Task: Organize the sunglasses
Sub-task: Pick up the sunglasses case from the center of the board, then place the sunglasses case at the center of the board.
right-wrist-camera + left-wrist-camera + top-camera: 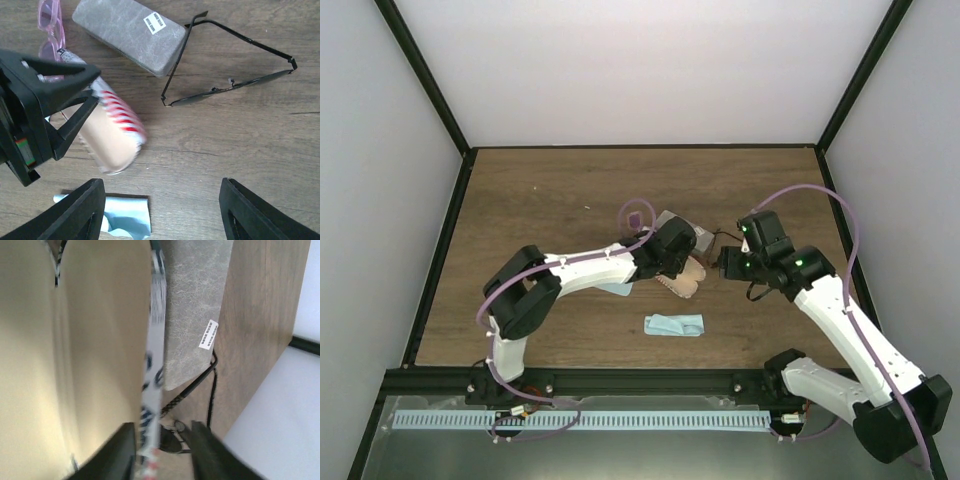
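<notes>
1. Left gripper: fingers stand a little apart, astride the striped rim of the oval striped case. The rim is held between the fingers, so it is clamped.
2. Striped case: beige lining showing, blurred, held up off the table.
3. Right gripper: jaws wide apart with nothing between them, over bare wood near the striped case.
4. Black wire sunglasses: flat on the table, temples unfolded, just beside the grey case. One temple runs along its end.
5. Pink sunglasses: at the grey case's other end, close by the left gripper.
6. Blue cloth: nearer the arm bases, apart from both pairs.
</notes>
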Controlling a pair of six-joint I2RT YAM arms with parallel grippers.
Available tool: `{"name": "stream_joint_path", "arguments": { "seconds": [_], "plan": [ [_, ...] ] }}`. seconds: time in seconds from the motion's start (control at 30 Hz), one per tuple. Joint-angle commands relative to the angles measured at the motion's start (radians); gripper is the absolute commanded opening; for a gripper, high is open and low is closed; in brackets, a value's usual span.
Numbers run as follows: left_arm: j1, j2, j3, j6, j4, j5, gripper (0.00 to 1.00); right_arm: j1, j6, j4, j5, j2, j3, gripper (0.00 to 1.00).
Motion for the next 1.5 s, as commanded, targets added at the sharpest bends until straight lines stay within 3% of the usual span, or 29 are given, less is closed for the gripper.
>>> {"name": "stream_joint_path", "arguments": {
  "seconds": [0.0,0.07,0.37,0.63,0.8,0.83,0.97,1.03,1.47],
  "plan": [
    [0.002,0.031,0.040,0.002,0.053,0.035,0.49,-0.010,-0.002,-0.002,-0.003,-0.002,-0.008,0.65],
    [0.003,0.030,0.044,0.034,0.055,0.042,0.58,-0.011,0.002,0.005,-0.009,0.000,-0.009,0.65],
    [0.030,-0.044,0.134,0.343,-0.066,-0.011,0.58,-0.011,0.026,0.038,-0.100,0.022,-0.033,0.65],
    [0.125,-0.083,0.209,0.945,-0.279,-0.070,0.60,-0.010,0.035,0.121,-0.201,0.147,-0.030,0.65],
    [0.141,-0.014,0.172,1.174,-0.304,-0.077,0.54,-0.010,0.057,0.182,-0.248,0.222,-0.010,0.59],
    [0.141,0.008,0.164,1.196,-0.304,-0.065,0.53,-0.010,0.063,0.191,-0.258,0.233,-0.005,0.55],
    [0.132,0.065,0.126,1.229,-0.285,0.000,0.46,-0.010,0.080,0.203,-0.278,0.251,0.009,0.18],
    [0.124,0.070,0.100,1.224,-0.270,0.015,0.45,-0.010,0.083,0.200,-0.274,0.254,0.008,0.10],
    [0.104,0.016,-0.049,1.220,-0.276,0.046,0.45,-0.010,0.099,0.194,-0.265,0.240,-0.031,0.13]
  ]
}}
